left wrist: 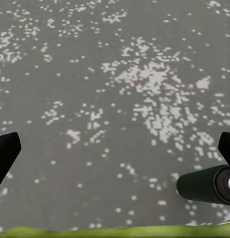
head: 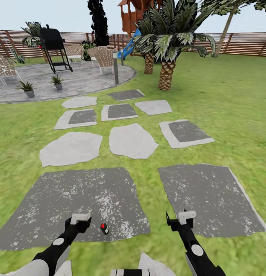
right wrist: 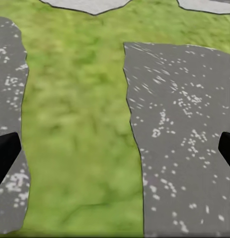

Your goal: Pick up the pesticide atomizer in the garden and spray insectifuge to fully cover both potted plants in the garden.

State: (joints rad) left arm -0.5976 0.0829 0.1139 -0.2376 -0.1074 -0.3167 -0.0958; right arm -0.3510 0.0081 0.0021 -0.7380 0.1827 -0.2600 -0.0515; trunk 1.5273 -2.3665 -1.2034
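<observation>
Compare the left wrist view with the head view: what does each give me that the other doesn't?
Left wrist only: the slim dark green spray bottle close up, standing upright on the dark speckled paving slab.

Head only: two small potted plants in grey pots on the round grey patio, the stepping stones, both hands.

Both: that slab, the bottle and the grass edge.

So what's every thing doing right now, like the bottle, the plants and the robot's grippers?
pesticide atomizer: on the dark paving slab, not held, between the two arms.
left gripper: open, empty, over that slab beside the atomizer.
right gripper: open, empty, over grass and the edge of another slab.
potted plants: upright in grey pots, far off on the round patio.
</observation>
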